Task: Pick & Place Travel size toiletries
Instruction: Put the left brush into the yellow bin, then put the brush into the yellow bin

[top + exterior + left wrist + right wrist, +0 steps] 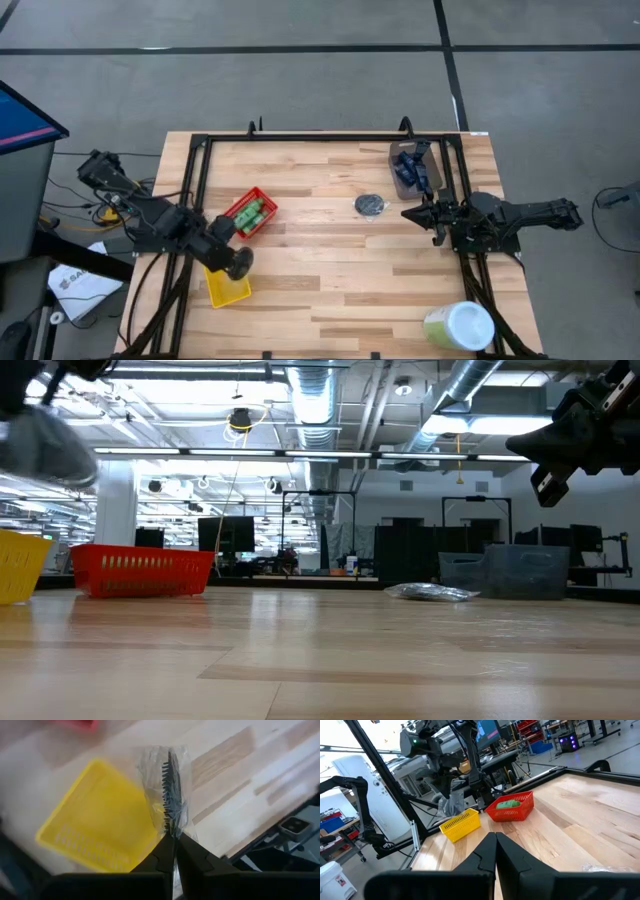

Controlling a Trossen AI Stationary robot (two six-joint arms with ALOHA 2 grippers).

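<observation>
My left gripper (240,262) is shut on a dark grey disc in clear wrap (170,790) and hovers over the yellow bin (225,288). A second wrapped grey disc (370,205) lies flat on the table; the low view shows this disc (430,592) too. Green bottles (252,215) lie in the red bin (262,196). Blue tubes (408,165) lie in the grey-brown bin (397,182). My right gripper (406,213) is shut and empty. It hangs above the table, just right of the lying disc. My left gripper pinches the wrapped disc by its near rim (171,831) between the two fingertips (162,847). The disc shows edge-on and sticks out beyond the fingers. It is lifted clear, above the yellow bin (100,830).
A large pale green-and-white tub (460,325) lies at the table's near right corner. A dark frame (300,136) runs along the far edge and both sides. The three bins sit on the left and far right, with bare wood between them.
</observation>
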